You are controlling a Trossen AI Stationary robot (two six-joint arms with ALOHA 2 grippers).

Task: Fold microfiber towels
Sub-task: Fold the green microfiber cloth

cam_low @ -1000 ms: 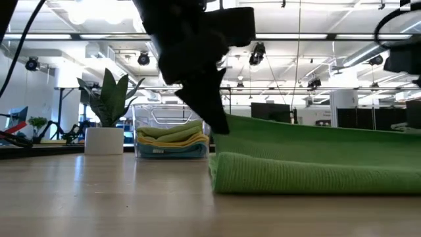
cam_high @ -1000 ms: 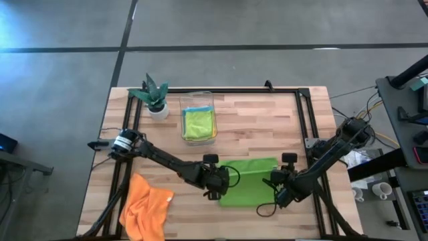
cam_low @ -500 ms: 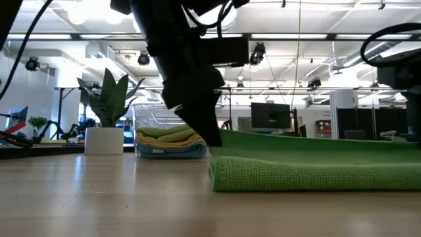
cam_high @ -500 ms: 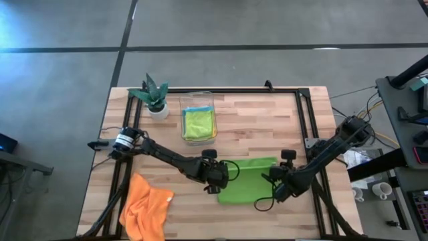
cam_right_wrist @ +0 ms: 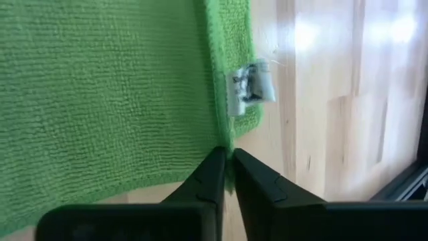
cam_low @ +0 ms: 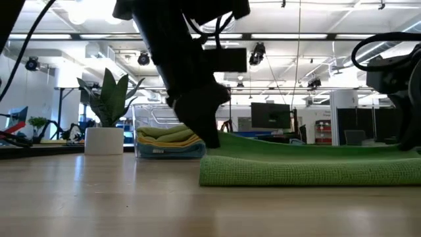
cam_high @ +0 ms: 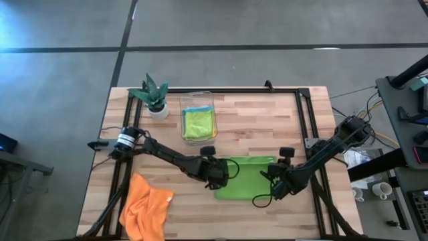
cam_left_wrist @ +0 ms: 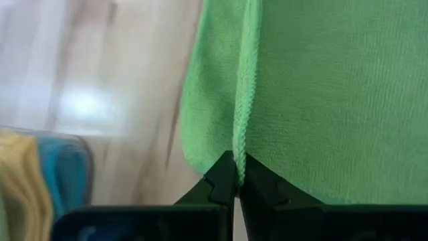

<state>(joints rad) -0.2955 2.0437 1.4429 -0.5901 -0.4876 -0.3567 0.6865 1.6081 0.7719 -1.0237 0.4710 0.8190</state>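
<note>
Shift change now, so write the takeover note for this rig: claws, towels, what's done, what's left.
Left claw: shut on the green towel, at its left edge.
Right claw: pinching the same towel's right edge, by the tag.
Green towel lies doubled over at table centre.
Orange towel: crumpled, unfolded, front left.
Clear bin at the back holds folded towels.
Left to do: finish green, then orange.

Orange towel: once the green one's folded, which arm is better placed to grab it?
Probably left. The orange towel lies crumpled at the table's front-left corner, near the left arm's base. Both the left gripper and right gripper are pinching the green towel, the right farther away.
</note>
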